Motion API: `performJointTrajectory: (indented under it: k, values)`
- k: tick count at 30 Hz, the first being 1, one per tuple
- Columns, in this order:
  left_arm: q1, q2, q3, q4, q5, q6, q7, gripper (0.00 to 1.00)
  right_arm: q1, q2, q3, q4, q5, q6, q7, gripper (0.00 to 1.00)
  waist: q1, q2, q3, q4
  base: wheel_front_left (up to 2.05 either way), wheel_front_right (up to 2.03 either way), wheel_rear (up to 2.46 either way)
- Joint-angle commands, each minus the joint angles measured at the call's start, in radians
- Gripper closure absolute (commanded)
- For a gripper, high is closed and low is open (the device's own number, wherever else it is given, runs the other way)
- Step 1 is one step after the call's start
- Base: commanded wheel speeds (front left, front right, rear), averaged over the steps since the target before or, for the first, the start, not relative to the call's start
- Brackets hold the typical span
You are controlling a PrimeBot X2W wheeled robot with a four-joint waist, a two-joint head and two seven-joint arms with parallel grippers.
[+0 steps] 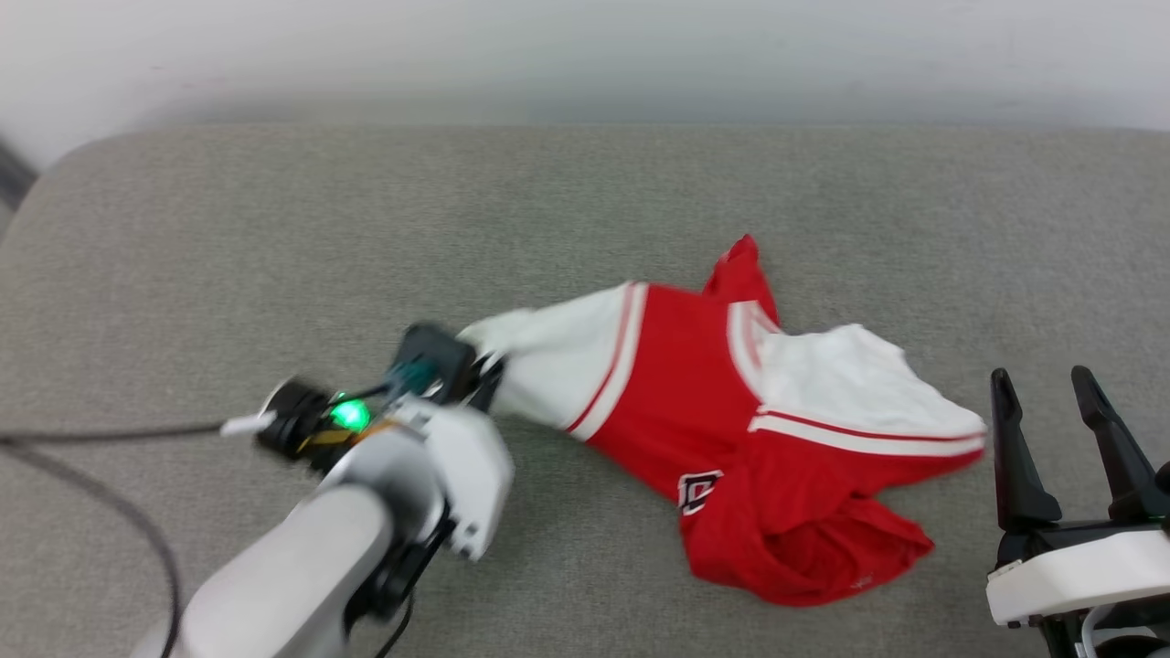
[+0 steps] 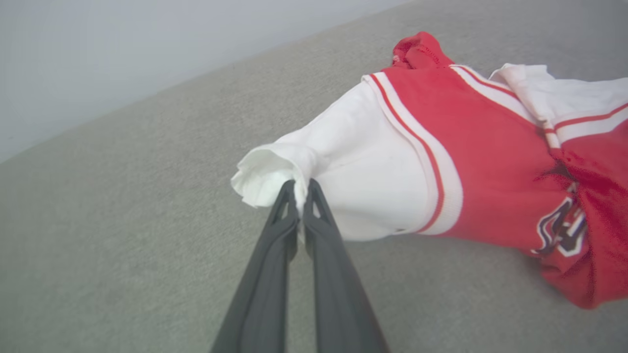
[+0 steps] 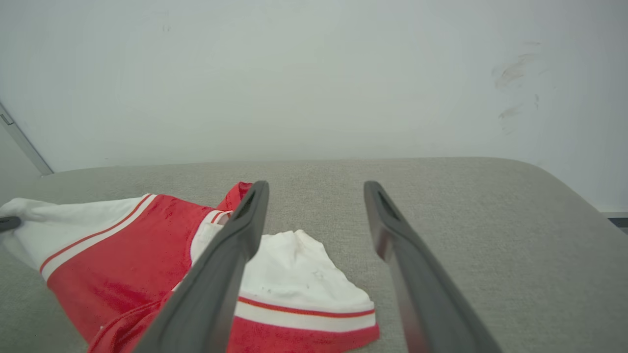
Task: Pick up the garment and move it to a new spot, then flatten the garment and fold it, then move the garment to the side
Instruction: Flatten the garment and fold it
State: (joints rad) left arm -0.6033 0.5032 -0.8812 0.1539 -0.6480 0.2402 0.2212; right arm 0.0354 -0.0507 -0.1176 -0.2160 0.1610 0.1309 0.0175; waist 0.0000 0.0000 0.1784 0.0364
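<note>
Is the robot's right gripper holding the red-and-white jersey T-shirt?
No, the right gripper stands open, its dark fingers wide apart beside the red-and-white jersey T-shirt.

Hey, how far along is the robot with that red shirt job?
Just starting. Done: the left gripper is shut on the white sleeve of the shirt. In hand: picking it up to move it. Left: flattening, folding and setting it aside; the shirt lies crumpled on the grey cushion, and the right gripper hangs open beside it.
</note>
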Motion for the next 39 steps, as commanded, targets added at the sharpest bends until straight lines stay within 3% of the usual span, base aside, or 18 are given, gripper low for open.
performJointTrajectory:
  k: [1, 5, 9, 10, 11, 12, 13, 25, 34, 39]
  values:
    - [0.059, 0.027, 0.014, -0.029, -0.020, 0.029, -0.002, 1.00, 0.009, 0.001, -0.002, -0.006, 0.011, 0.000, 0.001, 0.00, 0.0000, 0.0000, -0.012, 0.019, 0.00, 0.00, 0.00]
    - [0.219, 0.088, 0.053, -0.087, -0.099, 0.100, 0.005, 1.00, 0.018, 0.001, 0.001, -0.010, 0.012, 0.000, 0.007, 0.00, 0.0000, 0.0000, -0.017, 0.032, 0.00, 0.00, 0.00]
    - [0.340, 0.072, 0.084, -0.067, -0.192, 0.119, -0.019, 1.00, 0.017, 0.001, 0.007, -0.009, 0.012, 0.000, 0.011, 0.00, 0.0000, 0.0000, -0.019, 0.035, 0.00, 0.00, 0.00]
    - [0.356, 0.062, 0.091, -0.056, -0.205, 0.119, -0.032, 0.80, 0.016, 0.001, 0.008, -0.009, 0.013, 0.000, 0.013, 0.00, 0.0000, 0.0000, -0.019, 0.035, 0.00, 0.00, 0.00]
    - [0.365, 0.052, 0.097, -0.045, -0.216, 0.115, -0.045, 0.47, 0.016, 0.001, 0.009, -0.009, 0.014, 0.000, 0.013, 0.00, 0.0000, 0.0000, -0.019, 0.034, 0.00, 0.00, 0.00]
    - [0.365, 0.052, 0.097, -0.045, -0.216, 0.115, -0.045, 0.47, 0.016, 0.001, 0.009, -0.009, 0.014, 0.000, 0.013, 0.00, 0.0000, 0.0000, -0.019, 0.034, 0.00, 0.00, 0.00]
    - [0.369, 0.028, 0.111, -0.032, -0.223, 0.112, -0.087, 0.00, 0.020, 0.001, 0.008, -0.009, 0.014, 0.000, 0.016, 0.00, 0.0000, 0.0000, -0.023, 0.034, 0.00, 0.00, 0.00]
    - [0.283, -0.017, 0.194, -0.046, -0.085, 0.107, -0.440, 0.00, 0.045, 0.001, 0.008, 0.014, 0.025, 0.000, 0.067, 0.00, 0.0000, 0.0000, -0.076, 0.023, 0.00, 0.00, 0.00]
    - [0.292, -0.052, 0.231, -0.092, 0.016, 0.115, -0.486, 0.00, -0.024, 0.001, 0.029, 0.110, 0.059, 0.000, 0.193, 0.00, 0.0000, 0.0000, -0.085, 0.050, 0.00, 0.00, 0.00]
    - [0.275, -0.073, 0.228, -0.108, 0.047, 0.105, -0.487, 0.00, -0.162, -0.021, 0.110, 0.221, 0.089, 0.000, 0.350, 0.00, 0.0000, 0.0000, -0.045, 0.091, 0.00, 0.00, 0.00]
